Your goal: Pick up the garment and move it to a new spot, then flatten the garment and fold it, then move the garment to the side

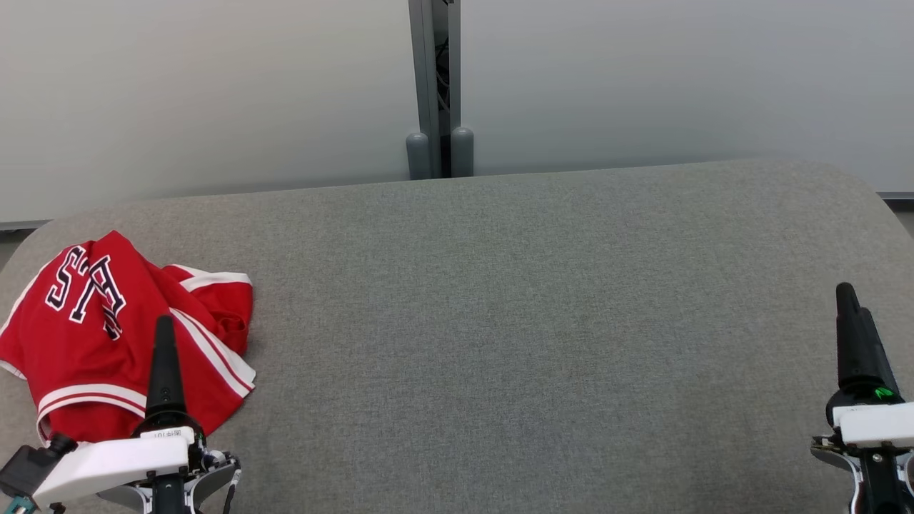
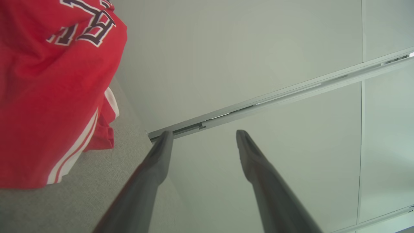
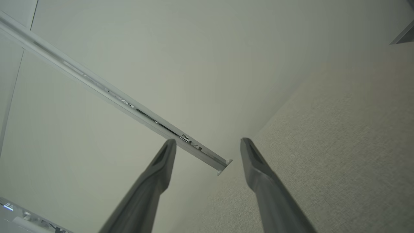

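Note:
The garment (image 1: 107,335) is red with white stripes and dark letters, lying crumpled at the left end of the grey fabric table (image 1: 535,321). My left gripper (image 1: 165,328) hovers over the garment's right part, pointing away from me. In the left wrist view the garment (image 2: 48,97) lies to the left of the left gripper (image 2: 203,134), whose fingers stand apart with nothing between them. My right gripper (image 1: 850,296) is at the table's right end, far from the garment. Seen from the right wrist, the right gripper (image 3: 208,142) is open and holds nothing.
A pale wall (image 1: 214,93) runs behind the table, split by a grey vertical post (image 1: 435,86) at mid-back. The table's rounded corners fall away at the far left and far right. Broad grey surface stretches between the two grippers.

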Controlling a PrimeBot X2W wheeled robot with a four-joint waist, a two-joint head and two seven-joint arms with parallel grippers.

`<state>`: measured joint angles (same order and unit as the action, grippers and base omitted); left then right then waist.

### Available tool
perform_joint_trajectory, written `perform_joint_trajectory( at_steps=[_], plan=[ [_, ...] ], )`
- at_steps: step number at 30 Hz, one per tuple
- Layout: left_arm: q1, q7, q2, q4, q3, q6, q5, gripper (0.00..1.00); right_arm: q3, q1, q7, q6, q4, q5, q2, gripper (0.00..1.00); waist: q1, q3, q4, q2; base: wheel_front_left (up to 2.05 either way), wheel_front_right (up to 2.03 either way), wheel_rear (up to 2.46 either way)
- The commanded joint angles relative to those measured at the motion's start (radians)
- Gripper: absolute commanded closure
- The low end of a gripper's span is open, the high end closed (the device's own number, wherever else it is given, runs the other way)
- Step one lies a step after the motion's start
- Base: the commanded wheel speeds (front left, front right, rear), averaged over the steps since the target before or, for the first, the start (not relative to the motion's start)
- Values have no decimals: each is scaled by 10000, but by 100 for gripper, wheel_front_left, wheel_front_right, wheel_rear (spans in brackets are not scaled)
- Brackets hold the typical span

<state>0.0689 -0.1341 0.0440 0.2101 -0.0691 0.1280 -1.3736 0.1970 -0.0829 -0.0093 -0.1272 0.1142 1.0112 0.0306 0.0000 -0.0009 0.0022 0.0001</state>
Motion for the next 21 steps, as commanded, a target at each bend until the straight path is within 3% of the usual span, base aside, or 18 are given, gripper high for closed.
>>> perform_joint_trajectory(
  at_steps=[1,2,7,13,21],
  plan=[
    [259,-63,34,-215,-75,25,261,0,-78,-315,-127,-35,-407,-806,110,0,0,11,10,-1,0,0,0],
    [259,-103,38,-340,-109,26,669,0,-83,-305,-213,-35,-649,-1572,111,0,0,19,22,-1,0,0,0],
    [248,-193,39,-625,-100,-18,1573,0,-197,-288,-382,-36,-912,-2290,116,0,0,29,33,-1,0,0,0],
    [197,-313,45,-1219,190,-491,2942,0,-408,-293,-617,-38,-1019,-3069,131,0,0,56,11,-1,0,0,0],
    [-26,-458,48,-1836,684,-1081,4609,0,-839,-327,-921,-40,-1298,-4936,145,0,0,109,-34,-1,0,0,0]
  ],
)
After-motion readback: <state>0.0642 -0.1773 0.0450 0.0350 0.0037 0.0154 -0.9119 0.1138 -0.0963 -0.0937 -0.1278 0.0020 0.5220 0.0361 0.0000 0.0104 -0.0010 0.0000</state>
